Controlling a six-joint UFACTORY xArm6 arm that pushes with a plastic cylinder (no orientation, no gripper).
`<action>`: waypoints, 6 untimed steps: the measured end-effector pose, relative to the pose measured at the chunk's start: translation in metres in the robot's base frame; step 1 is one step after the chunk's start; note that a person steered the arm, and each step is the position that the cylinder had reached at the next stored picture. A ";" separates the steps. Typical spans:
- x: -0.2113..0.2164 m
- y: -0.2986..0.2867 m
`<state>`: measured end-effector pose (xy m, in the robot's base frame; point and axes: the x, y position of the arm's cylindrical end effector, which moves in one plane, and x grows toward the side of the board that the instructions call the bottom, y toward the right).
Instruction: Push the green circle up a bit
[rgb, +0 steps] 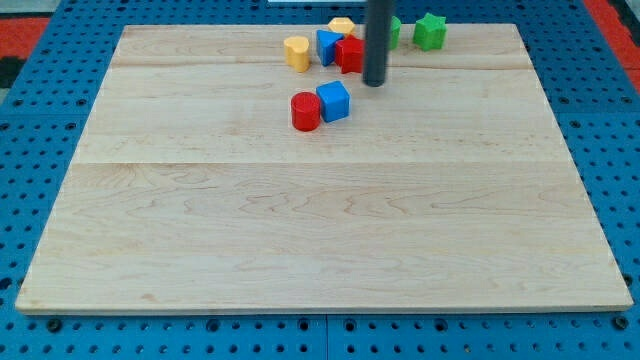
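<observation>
The green circle (394, 31) sits near the board's top edge, mostly hidden behind my dark rod; only its right part shows. My tip (374, 83) rests on the board just below it and just right of a red block (350, 55). A green star (431, 32) lies to the circle's right.
A blue block (327, 45), a yellow block (342, 26) and a yellow heart-like block (297, 52) cluster left of the rod. A red cylinder (305, 111) and a blue cube (334, 101) touch each other lower down. The wooden board (320, 240) lies on a blue pegboard.
</observation>
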<state>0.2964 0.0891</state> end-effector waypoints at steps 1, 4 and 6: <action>-0.022 0.012; -0.089 0.008; -0.089 -0.014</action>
